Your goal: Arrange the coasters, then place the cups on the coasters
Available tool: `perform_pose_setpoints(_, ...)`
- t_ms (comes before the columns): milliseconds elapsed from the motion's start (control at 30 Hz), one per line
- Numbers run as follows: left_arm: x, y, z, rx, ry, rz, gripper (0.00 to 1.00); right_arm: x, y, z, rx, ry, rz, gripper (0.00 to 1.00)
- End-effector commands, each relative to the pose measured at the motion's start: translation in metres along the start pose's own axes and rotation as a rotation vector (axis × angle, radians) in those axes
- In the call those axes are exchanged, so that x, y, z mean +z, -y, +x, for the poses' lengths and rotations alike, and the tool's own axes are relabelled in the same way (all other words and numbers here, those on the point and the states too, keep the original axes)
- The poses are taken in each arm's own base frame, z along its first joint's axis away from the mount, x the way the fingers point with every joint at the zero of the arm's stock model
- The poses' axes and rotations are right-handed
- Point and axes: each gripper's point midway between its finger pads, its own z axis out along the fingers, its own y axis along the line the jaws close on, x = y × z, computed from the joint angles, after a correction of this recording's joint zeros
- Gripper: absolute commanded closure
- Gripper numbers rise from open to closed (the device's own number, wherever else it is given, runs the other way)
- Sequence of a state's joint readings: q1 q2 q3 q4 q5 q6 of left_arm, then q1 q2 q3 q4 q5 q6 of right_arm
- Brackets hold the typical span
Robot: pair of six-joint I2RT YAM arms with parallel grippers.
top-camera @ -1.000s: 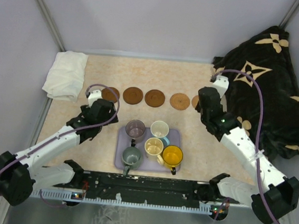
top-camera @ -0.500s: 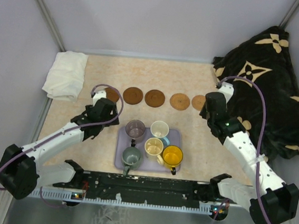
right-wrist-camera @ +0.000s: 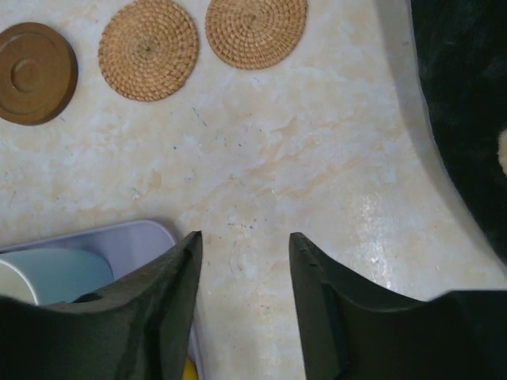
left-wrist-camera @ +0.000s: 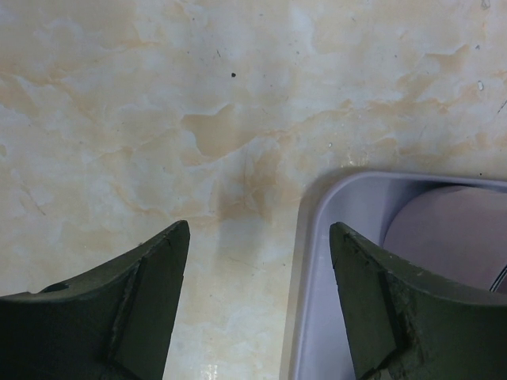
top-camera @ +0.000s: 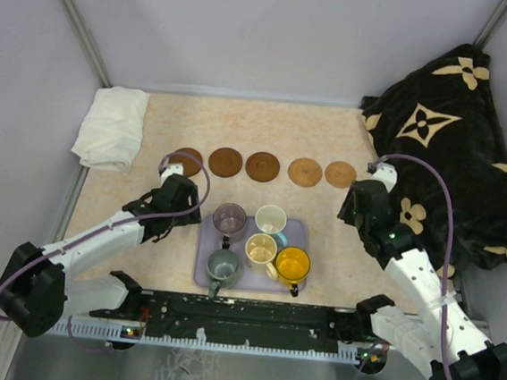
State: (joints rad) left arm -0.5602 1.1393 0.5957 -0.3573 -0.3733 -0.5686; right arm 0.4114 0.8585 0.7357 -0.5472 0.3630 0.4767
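Five coasters lie in a row across the table: dark brown, and woven tan. The cups stand together on the lavender tray: purple-grey, light blue with white inside, cream, orange-yellow and grey-green. My left gripper hangs open over the tray's far left corner, holding nothing. My right gripper is open over bare table, right of the tray and nearer than the two tan coasters.
A folded white cloth lies at the far left edge. A black blanket with tan flower shapes is heaped along the right side, close to my right arm. Grey walls close in the back and sides.
My right gripper drew back toward me from the rightmost tan coaster and its jaws opened, leaving the coaster in the row. My left gripper moved nearer and right to the tray corner, jaws narrowing somewhat.
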Motion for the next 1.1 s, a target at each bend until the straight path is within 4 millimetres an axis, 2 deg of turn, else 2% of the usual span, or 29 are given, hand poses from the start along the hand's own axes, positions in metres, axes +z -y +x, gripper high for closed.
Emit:
perform_pose_setpoints(0,0.005,0.004,0.006,-0.009,-0.023,0.023,0.23,-0.004,-0.001,-0.01,-0.023,-0.015,0.02,0.47)
perform_pose_setpoints(100,0.007,0.005,0.01,-0.009,-0.035,0.026,0.24,0.0,-0.007,-0.009,-0.025,-0.032,0.0,0.45)
perform_pose_setpoints(167,0.007,0.005,0.012,-0.013,-0.037,0.031,0.25,0.001,-0.018,-0.009,-0.027,-0.037,-0.059,0.39)
perform_pose_setpoints(233,0.007,0.005,0.012,-0.016,-0.034,0.032,0.25,-0.002,-0.032,-0.009,-0.04,-0.038,-0.134,0.39)
perform_pose_setpoints(400,0.007,0.003,0.013,-0.018,-0.03,0.029,0.24,-0.017,-0.06,-0.009,-0.145,-0.007,-0.186,0.49)
perform_pose_setpoints(533,0.009,0.007,0.015,-0.021,-0.037,0.043,0.24,-0.028,-0.091,0.0,-0.188,-0.037,-0.304,0.63)
perform_pose_setpoints(733,0.014,0.013,0.021,-0.021,-0.062,0.071,0.27,-0.041,-0.128,0.022,-0.264,-0.085,-0.411,0.66)
perform_pose_setpoints(933,0.021,0.019,0.027,-0.006,-0.088,0.091,0.34,-0.042,-0.146,0.05,-0.316,-0.142,-0.44,0.7)
perform_pose_setpoints(1033,0.024,0.021,0.027,0.004,-0.092,0.094,0.35,-0.039,-0.147,0.056,-0.315,-0.147,-0.426,0.71)
perform_pose_setpoints(1067,0.026,0.022,0.027,0.007,-0.092,0.095,0.39,-0.038,-0.146,0.056,-0.311,-0.145,-0.42,0.71)
